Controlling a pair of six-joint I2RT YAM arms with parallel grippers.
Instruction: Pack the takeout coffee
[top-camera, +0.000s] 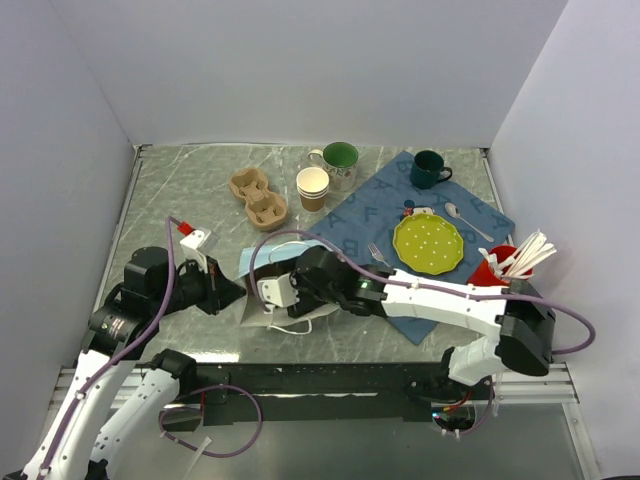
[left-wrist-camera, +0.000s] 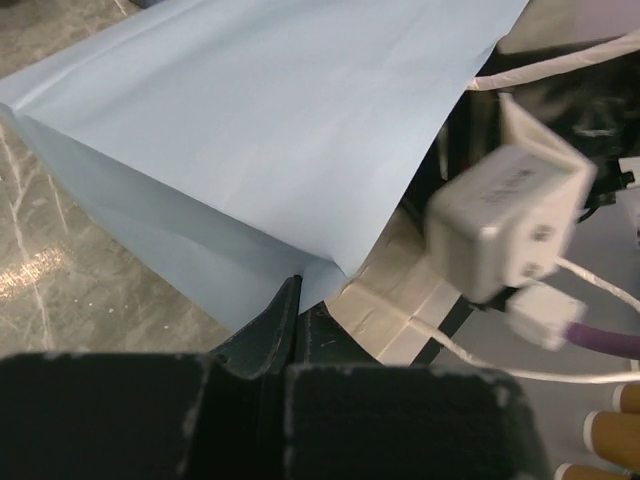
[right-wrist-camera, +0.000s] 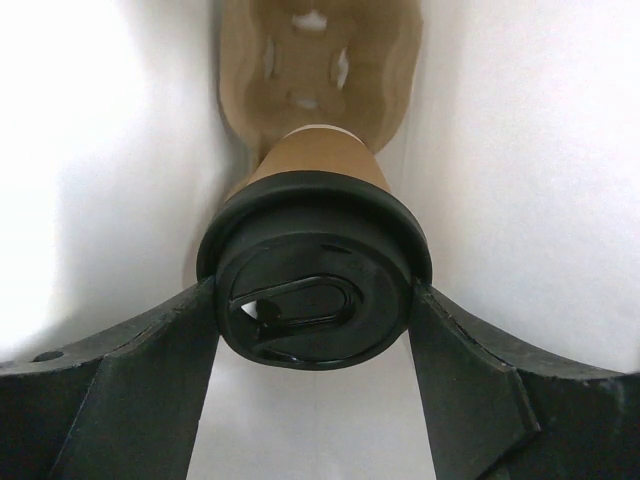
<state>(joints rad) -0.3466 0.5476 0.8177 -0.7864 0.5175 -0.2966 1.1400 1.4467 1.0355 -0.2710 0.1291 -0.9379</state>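
Note:
The takeout coffee (right-wrist-camera: 318, 190), a brown kraft cup with a black lid, lies lid toward the camera in the right wrist view. My right gripper (right-wrist-camera: 312, 305) is shut on its lid, one finger on each side, inside a white-walled bag. A brown pulp carrier (right-wrist-camera: 315, 70) lies at the bag's far end. In the top view the light blue paper bag (top-camera: 278, 255) stands upright, and my right arm reaches into its mouth, fingers and cup hidden. My left gripper (top-camera: 232, 291) is shut on the bag's edge (left-wrist-camera: 250, 130), also seen in the left wrist view (left-wrist-camera: 297, 295).
Behind the bag stand a pulp cup carrier (top-camera: 258, 197), a stack of lidless paper cups (top-camera: 313, 187) and a green mug (top-camera: 340, 160). On the blue cloth (top-camera: 370, 205) to the right are a dark mug (top-camera: 430, 168), a green plate (top-camera: 428, 242), cutlery and a red cup of utensils (top-camera: 505, 262).

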